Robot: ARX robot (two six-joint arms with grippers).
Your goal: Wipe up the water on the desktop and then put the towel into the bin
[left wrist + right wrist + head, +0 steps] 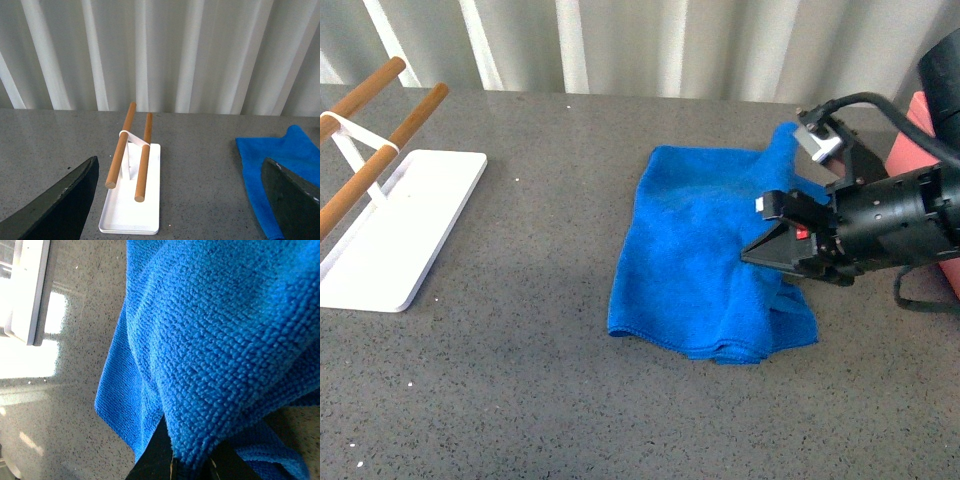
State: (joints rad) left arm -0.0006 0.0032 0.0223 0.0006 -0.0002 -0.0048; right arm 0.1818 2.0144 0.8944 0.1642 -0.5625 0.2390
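Bare desktop (520, 400) fills the bottom of the front view, and I can make out no wet patch on it. Above it, right of centre, the towel (700, 250) lies mostly flat, its long side running up the frame. The right gripper (760, 250) reaches in from the right edge and is closed on a fold near the towel's right side, as the right wrist view confirms. The bin (908, 155) sits further back at the right edge, just behind that arm, so the right arm is much nearer to it. Its inside is hidden. At the far left a white tray (410, 230) holds only two wooden rods (410, 118). The left gripper (180, 162) faces that tray with its jaws apart and empty.
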